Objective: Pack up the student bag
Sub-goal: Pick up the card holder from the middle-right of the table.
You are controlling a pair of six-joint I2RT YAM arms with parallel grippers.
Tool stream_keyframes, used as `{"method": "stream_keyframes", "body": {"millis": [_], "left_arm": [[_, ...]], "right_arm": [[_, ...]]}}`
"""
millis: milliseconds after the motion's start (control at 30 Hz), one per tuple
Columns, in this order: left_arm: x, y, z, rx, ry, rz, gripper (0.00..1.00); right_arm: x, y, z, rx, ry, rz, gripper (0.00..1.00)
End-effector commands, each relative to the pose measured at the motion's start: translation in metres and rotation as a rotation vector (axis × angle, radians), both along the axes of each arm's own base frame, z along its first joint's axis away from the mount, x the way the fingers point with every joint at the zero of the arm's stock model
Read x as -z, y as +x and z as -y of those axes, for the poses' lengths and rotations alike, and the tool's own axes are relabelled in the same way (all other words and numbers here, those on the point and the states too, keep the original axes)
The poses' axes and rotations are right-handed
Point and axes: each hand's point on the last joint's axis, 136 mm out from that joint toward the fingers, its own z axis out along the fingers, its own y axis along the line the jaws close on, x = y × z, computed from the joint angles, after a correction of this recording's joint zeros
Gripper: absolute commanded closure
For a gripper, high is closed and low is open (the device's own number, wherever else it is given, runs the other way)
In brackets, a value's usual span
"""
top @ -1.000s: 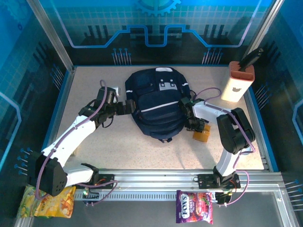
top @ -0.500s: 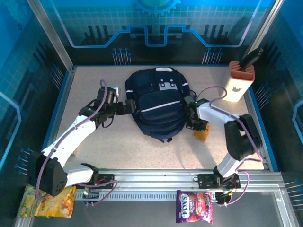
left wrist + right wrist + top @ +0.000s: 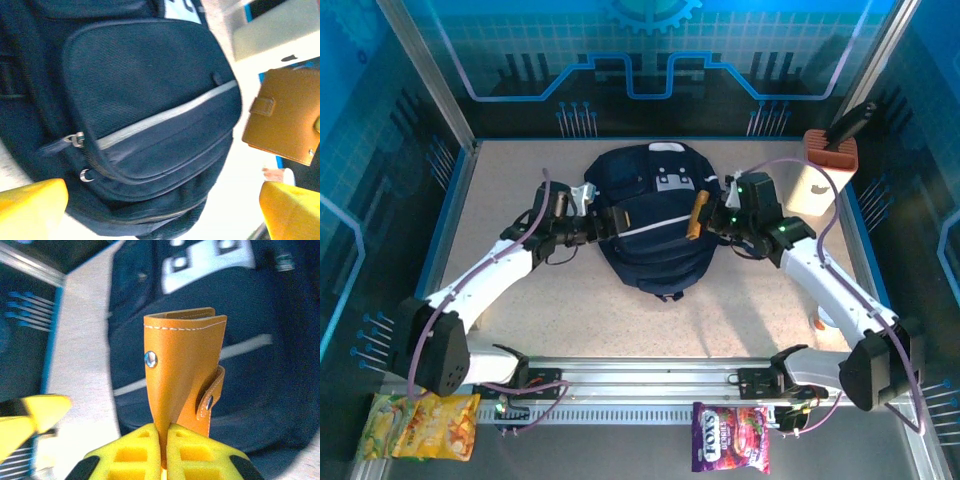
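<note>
The student bag [image 3: 650, 215] lies flat mid-table: navy, with a thin white stripe and a grey-white buckle patch near its top. Its front pocket, stripe and zipper pulls fill the left wrist view [image 3: 145, 100]. My left gripper [image 3: 610, 222] is at the bag's left side, open [image 3: 160, 215], its yellow fingers [image 3: 30, 210] spread wide with bag fabric between them. My right gripper [image 3: 715, 222] is shut on a tan leather wallet [image 3: 696, 215], held upright over the bag's right side. The pads pinch the wallet's [image 3: 185, 370] lower edge [image 3: 165, 440]. The wallet [image 3: 285, 117] is over the bag.
A white and orange holder [image 3: 820, 175] with a dark handle sticking out stands at the back right. A small pale item [image 3: 820, 322] lies on the table at the right. A purple snack bag [image 3: 730, 437] and a yellow one [image 3: 420, 425] lie in front of the rail.
My right arm lifted the wallet off the table by the bag's lower right and carried it up over the bag's right side. My left gripper shifted right onto the bag.
</note>
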Motion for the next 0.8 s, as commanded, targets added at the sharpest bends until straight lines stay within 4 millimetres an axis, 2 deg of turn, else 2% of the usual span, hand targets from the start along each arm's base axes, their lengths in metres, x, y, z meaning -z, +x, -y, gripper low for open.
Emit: {"method": "stream_keyframes", "body": {"millis": [0, 167, 333, 500, 600, 767], "left_arm": [[-0.011, -0.001, 0.031, 0.077, -0.107, -0.014, 0.04], [0.006, 0.010, 0.060, 0.104, -0.076, -0.061, 0.11], [0.026, 0.025, 0.085, 0.136, -0.043, -0.108, 0.21], [0.051, 0.030, 0.106, 0.176, -0.021, -0.173, 0.34], [0.059, 0.027, 0.113, 0.204, -0.011, -0.192, 0.39], [0.063, 0.020, 0.120, 0.242, 0.012, -0.199, 0.42]], "right_arm": [[-0.023, 0.006, -0.038, -0.128, 0.189, 0.030, 0.91], [0.001, 0.008, -0.046, -0.140, 0.205, -0.057, 0.91], [0.028, 0.010, -0.035, -0.109, 0.190, -0.135, 0.86], [0.052, 0.009, -0.032, -0.117, 0.179, -0.224, 0.74], [0.061, 0.007, -0.030, -0.124, 0.143, -0.259, 0.64], [0.072, 0.006, -0.021, -0.107, 0.062, -0.288, 0.55]]}}
